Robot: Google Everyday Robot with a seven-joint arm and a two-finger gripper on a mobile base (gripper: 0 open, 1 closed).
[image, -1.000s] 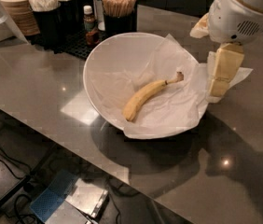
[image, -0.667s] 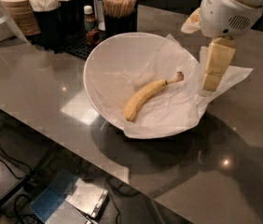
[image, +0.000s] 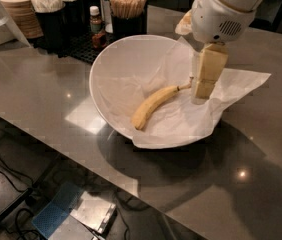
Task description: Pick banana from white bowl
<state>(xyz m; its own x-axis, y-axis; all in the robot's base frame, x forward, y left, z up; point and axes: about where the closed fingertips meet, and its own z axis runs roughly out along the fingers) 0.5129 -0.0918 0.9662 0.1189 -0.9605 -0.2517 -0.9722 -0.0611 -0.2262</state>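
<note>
Camera view gives me the arm coming in from the upper right, its rounded white wrist housing [image: 221, 14] hanging over the far right edge of the white bowl [image: 98, 66]. From the housing the gripper [image: 203, 91] points almost straight down, a pale yellow block with its tip high over the bowl's right side, well above the crumpled white paper [image: 243, 81] that lines the bowl and spills out onto the table [image: 36, 104]. From this angle I see the gripper as one solid block, so I cannot tell whether it is spread or closed. It holds nothing that I can make out.

I see the banana [image: 153, 105] lying on the paper near the middle of the bowl, curved, with its blunt end low and to the left and its brownish stem pointing up and right. The stem end appears just beside the gripper's tip in this view; whether the two touch I cannot say.

Behind the bowl, at the back of the table, stand a dark holder of wooden sticks [image: 127, 4], a small bottle [image: 97, 24] and a stack of cups [image: 18, 9].
</note>
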